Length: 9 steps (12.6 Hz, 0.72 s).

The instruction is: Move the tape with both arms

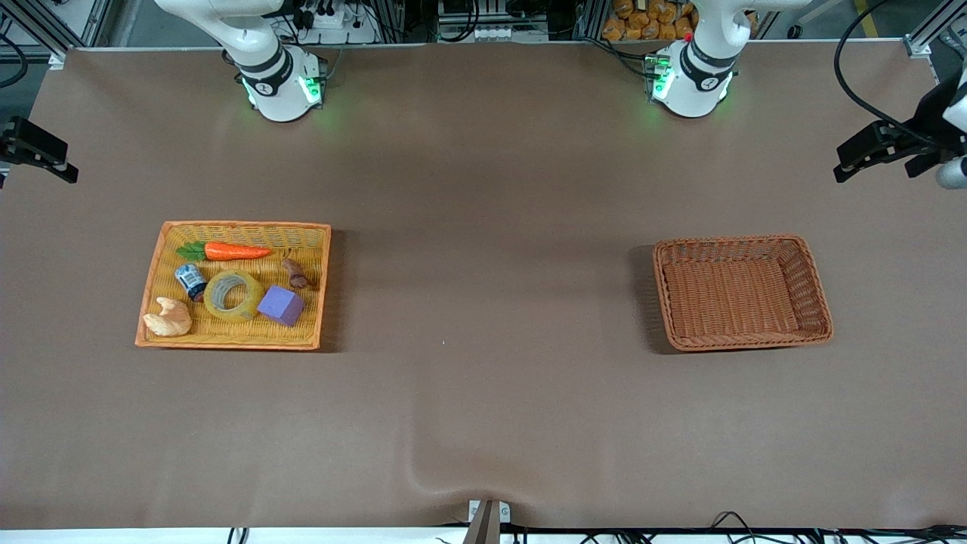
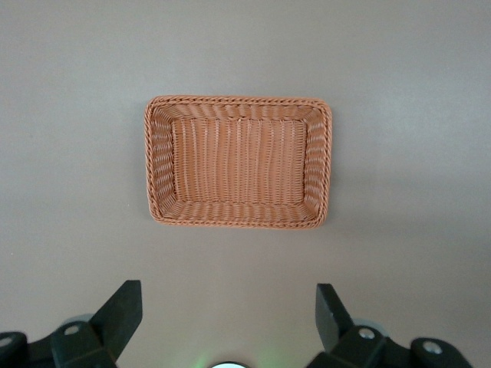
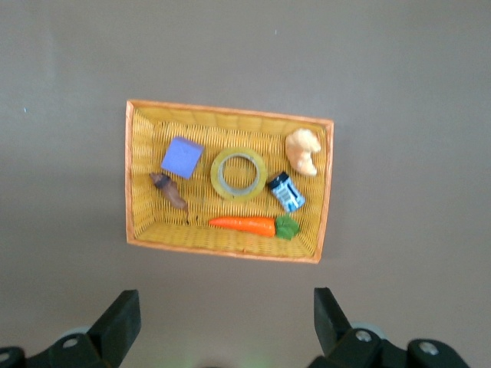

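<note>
The tape (image 1: 233,296), a translucent yellow ring, lies flat in the yellow wicker tray (image 1: 242,225) toward the right arm's end of the table. It also shows in the right wrist view (image 3: 238,174). My right gripper (image 3: 226,303) is open and empty, high over the table between its base (image 1: 281,83) and the tray (image 3: 230,113). My left gripper (image 2: 228,299) is open and empty, high over the table between its base (image 1: 691,75) and the brown wicker basket (image 2: 238,100). Both grippers show in the front view.
The tray also holds a carrot (image 1: 236,251), a purple cube (image 1: 281,305) beside the tape, a small blue-labelled jar (image 1: 190,281), a pastry-like piece (image 1: 168,319) and a small brown item (image 1: 295,273). The brown basket (image 1: 729,241) holds nothing. My black grippers show at the table's ends.
</note>
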Each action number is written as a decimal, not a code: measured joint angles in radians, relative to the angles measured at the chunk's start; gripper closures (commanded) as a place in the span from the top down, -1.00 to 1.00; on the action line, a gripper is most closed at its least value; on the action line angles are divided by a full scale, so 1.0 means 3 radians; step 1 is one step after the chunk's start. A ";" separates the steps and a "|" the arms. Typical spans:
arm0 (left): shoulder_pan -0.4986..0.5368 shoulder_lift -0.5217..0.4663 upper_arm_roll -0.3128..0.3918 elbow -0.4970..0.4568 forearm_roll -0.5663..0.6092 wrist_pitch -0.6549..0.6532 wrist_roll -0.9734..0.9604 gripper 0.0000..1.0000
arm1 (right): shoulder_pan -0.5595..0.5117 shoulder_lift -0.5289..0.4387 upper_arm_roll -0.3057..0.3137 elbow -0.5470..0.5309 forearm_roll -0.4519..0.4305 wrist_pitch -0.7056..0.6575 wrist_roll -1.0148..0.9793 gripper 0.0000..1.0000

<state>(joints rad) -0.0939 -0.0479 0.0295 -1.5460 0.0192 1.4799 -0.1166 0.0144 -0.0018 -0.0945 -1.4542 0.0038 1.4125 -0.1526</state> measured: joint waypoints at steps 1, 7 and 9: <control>-0.0001 0.0000 -0.0006 0.0000 0.0002 -0.0005 0.0000 1.00 | -0.0001 0.0000 -0.0005 -0.0017 0.0000 -0.0011 0.0023 1.00; 0.0011 0.0008 0.0004 -0.0002 0.0008 -0.0031 0.0000 1.00 | -0.0015 0.0000 -0.0031 -0.0035 0.0005 0.0067 0.0033 1.00; 0.0016 0.0037 0.0006 -0.0003 0.0008 -0.0033 0.0000 1.00 | -0.0015 0.0002 -0.0031 -0.0101 0.0056 0.0137 -0.0004 1.00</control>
<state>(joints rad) -0.0889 -0.0367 0.0314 -1.5469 0.0215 1.4699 -0.1166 0.0099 -0.0013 -0.1039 -1.4844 0.0205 1.4536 -0.1539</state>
